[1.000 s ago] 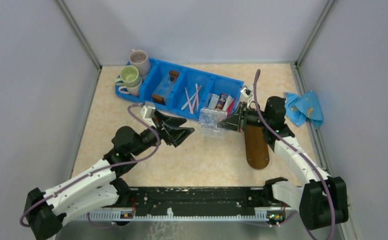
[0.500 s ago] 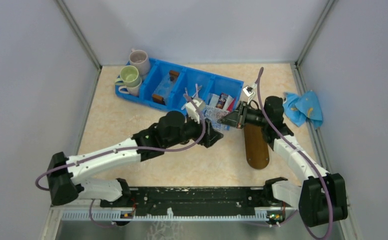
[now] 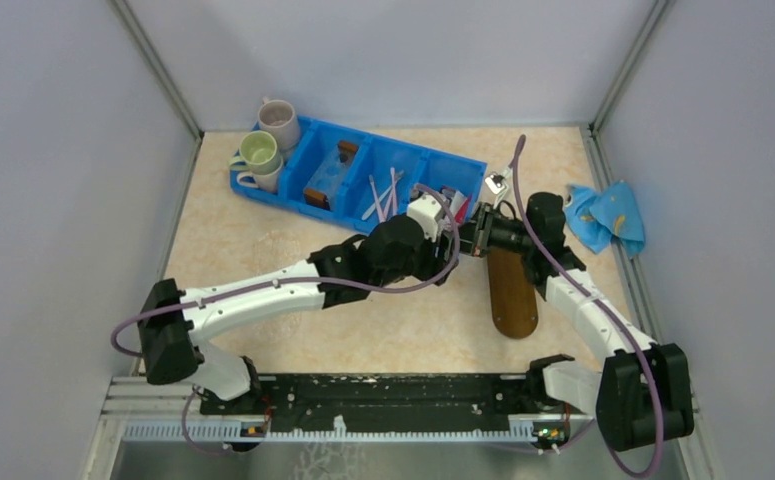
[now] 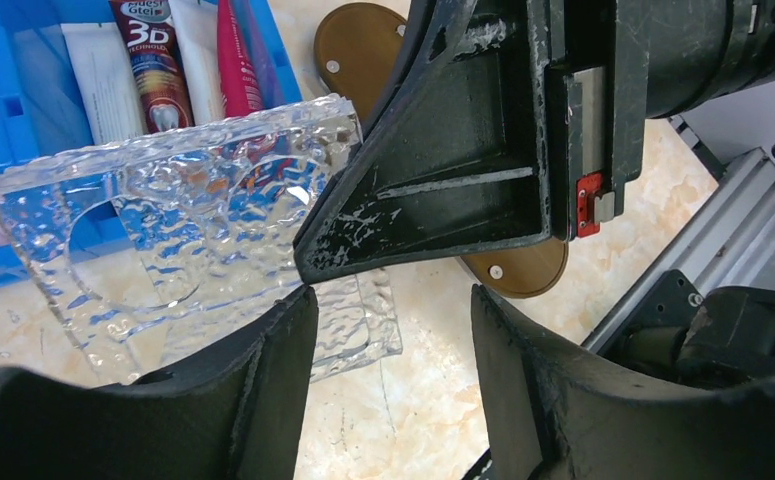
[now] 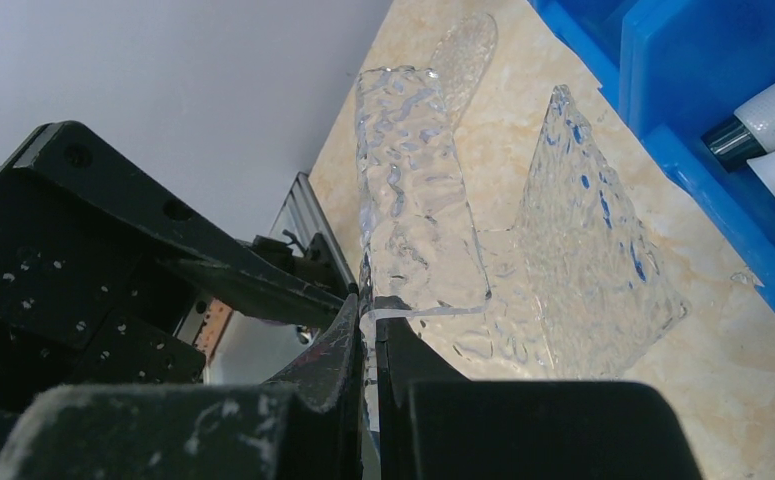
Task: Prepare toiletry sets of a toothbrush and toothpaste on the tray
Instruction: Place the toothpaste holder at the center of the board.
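The blue bin (image 3: pixel 363 160) sits just beyond both grippers, and it holds everything the sets need. The tray (image 3: pixel 514 295) lies under the right arm, stretching back from the right gripper (image 5: pixel 373 318) toward its base. The part of it in view carries no set, so I judge the task barely begun.

The right gripper is pinched tight on the lower edge of a clear rippled plastic piece (image 4: pixel 163 200) and holds it upright. The left gripper (image 4: pixel 393 310) faces it at close range. Its jaws stand apart and grip nothing, and the clear piece is just ahead of its left finger. More rippled clear plastic (image 5: pixel 583 260) hangs above the table beside the held slab. The two are joined.

This looks like a handover or a clearing of the clear piece. The next move calls for a grip on the slab away from the right fingers.

The toothpaste tubes (image 4: pixel 153 60) lie past the slab from the left gripper. One dark tube reads "3D", and its smaller print is too blurred to read. The toothbrushes (image 3: pixel 381 195) lie one compartment further left.
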Available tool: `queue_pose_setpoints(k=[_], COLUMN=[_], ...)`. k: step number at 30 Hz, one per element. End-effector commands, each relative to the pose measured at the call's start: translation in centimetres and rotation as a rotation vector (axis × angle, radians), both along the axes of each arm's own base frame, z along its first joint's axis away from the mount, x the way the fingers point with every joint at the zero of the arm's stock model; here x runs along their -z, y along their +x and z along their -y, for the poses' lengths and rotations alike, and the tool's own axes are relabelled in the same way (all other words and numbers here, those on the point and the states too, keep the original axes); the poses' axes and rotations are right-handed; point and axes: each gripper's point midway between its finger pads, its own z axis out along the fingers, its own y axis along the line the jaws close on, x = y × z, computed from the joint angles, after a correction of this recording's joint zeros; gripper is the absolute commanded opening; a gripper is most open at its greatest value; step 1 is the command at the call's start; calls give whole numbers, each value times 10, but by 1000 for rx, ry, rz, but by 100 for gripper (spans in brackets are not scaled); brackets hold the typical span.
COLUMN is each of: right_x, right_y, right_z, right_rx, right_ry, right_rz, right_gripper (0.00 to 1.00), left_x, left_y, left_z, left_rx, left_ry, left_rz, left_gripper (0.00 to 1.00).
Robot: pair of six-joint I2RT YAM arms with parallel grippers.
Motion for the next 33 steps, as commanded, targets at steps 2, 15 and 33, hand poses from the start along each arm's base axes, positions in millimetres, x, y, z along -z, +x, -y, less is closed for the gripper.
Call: queue_pose_setpoints(k=[2, 15, 33], right_x=[-13, -13, -13], right_y=[4, 4, 3], right_z=[-1, -1, -2], right_rx=[1, -5, -10], right_ry=[17, 22, 27], right_rz=[49, 43, 40], right_gripper=[0, 0, 0], left_x=[2, 17, 23], left_y=[7, 21, 25], left_z=[8, 14, 18], left_rx=[-23, -70, -64], left_ry=[57, 107, 128], left_rz=[24, 55, 73], left_gripper=[62, 47, 4])
